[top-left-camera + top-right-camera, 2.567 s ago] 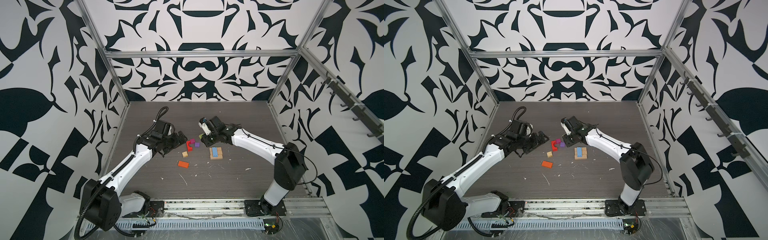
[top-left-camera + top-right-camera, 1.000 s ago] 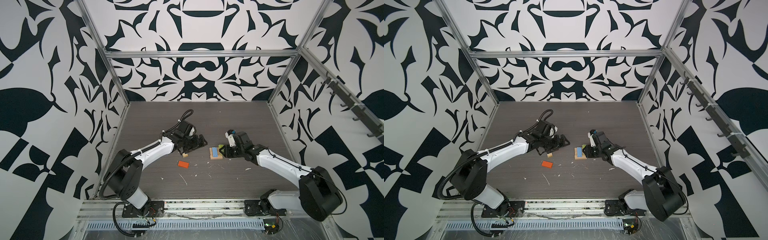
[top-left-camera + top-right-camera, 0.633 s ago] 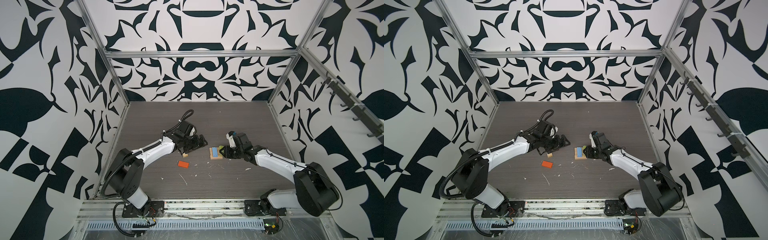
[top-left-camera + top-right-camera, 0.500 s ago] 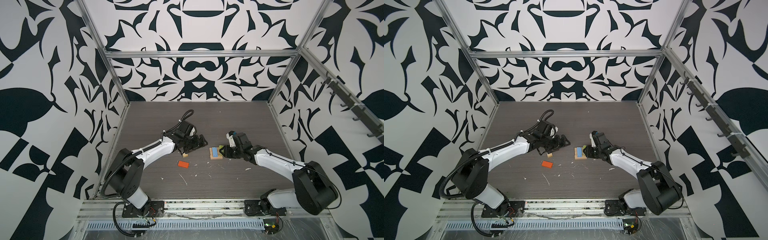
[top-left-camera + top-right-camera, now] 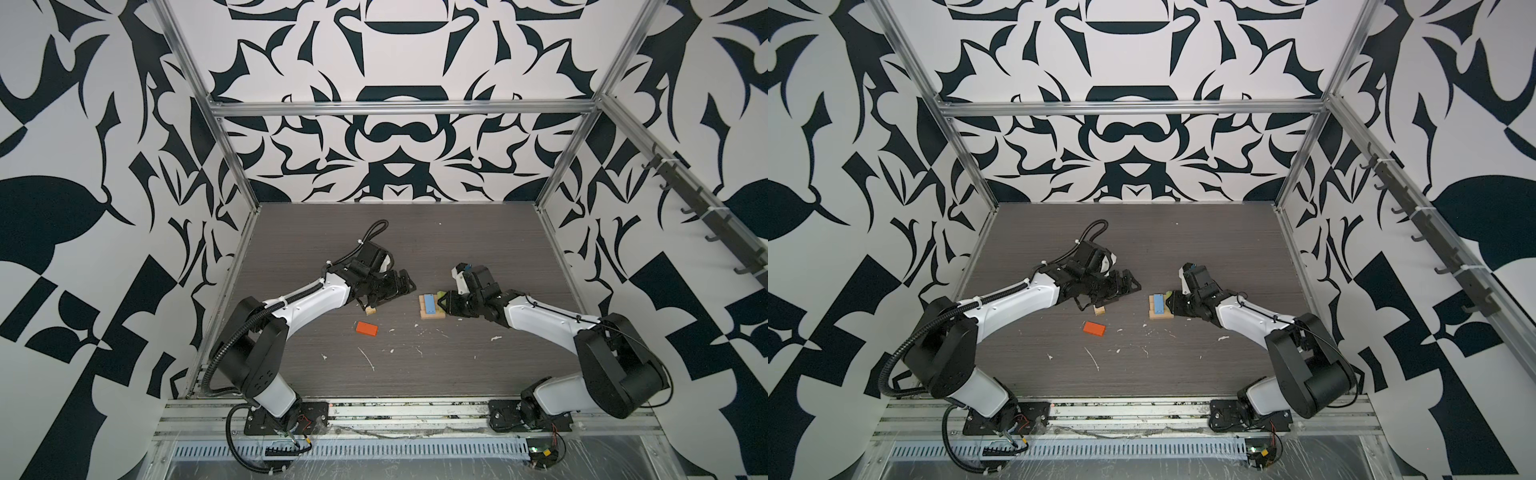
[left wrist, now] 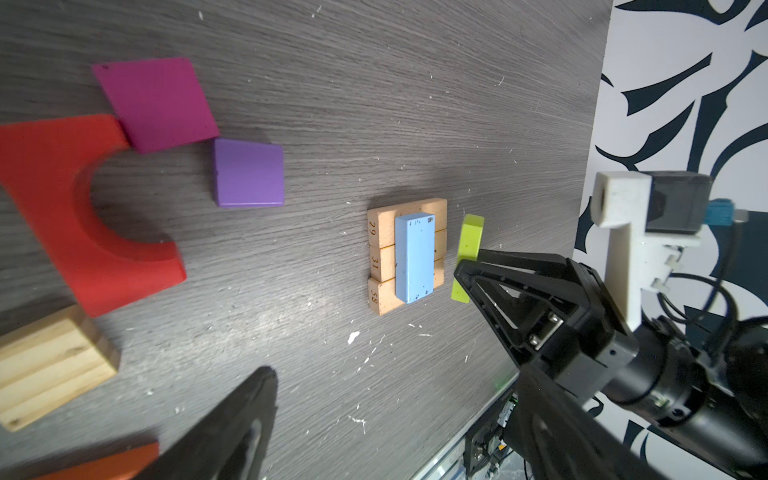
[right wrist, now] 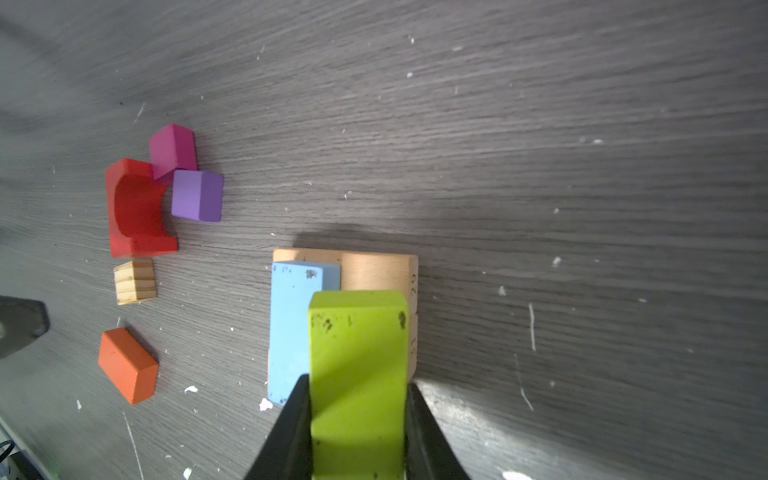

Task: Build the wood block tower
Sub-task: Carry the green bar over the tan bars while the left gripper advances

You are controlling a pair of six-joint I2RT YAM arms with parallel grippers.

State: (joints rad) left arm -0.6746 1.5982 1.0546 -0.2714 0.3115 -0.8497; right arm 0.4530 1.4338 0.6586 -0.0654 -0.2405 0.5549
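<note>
The tower base is three tan planks [image 5: 434, 322] [image 6: 382, 257] lying side by side, with a blue block [image 5: 429, 305] [image 7: 293, 324] flat on top. My right gripper [image 5: 446, 301] [image 7: 357, 386] is shut on a lime block [image 7: 357, 365] [image 6: 469, 245]. It holds the block beside the blue one at the planks' right edge; whether the block touches the planks I cannot tell. My left gripper [image 5: 401, 286] [image 6: 386, 436] stands open well above the floor. In both top views it hides the red arch [image 6: 62, 208], magenta piece [image 6: 156, 102] and purple piece [image 6: 248, 172].
A tan cube [image 5: 371, 309] [image 7: 135, 281] sits at the left gripper's near side. An orange block [image 5: 366, 328] [image 7: 126, 365] lies nearer the front. White crumbs dot the dark wood-grain floor [image 5: 415, 374]. Patterned walls close in three sides.
Since the earliest frames my right gripper swung from the loose pieces to the plank stack, and my left gripper moved right over those pieces. Over the last second both barely moved.
</note>
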